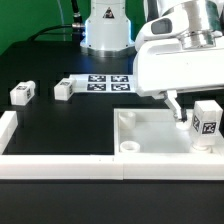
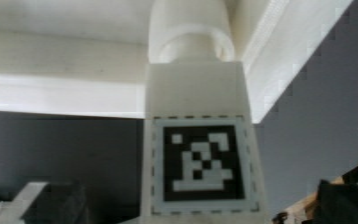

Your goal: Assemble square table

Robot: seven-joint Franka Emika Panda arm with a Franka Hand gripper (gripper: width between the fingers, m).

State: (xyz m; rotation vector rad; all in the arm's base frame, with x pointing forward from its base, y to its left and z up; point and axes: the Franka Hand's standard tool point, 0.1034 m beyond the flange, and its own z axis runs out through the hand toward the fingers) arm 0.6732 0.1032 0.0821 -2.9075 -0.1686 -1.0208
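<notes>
Backing away cleanly looks like the step in hand. The leg (image 1: 207, 122) stands upright, seemingly in a corner socket of the square tabletop (image 1: 150, 138), which lies on the black surface (image 1: 60, 125) toward the exterior view's right. The arm should rise straight along the leg's axis, with no sideways drift that could tip it. The end effector (image 2: 194, 205) is spread wide, its fingers (image 2: 43, 200) flanking the leg with a gap on each side, gripping nothing.

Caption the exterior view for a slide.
Open gripper straddles an upright leg on the white tabletop; two more legs lie loose on the black table.
</notes>
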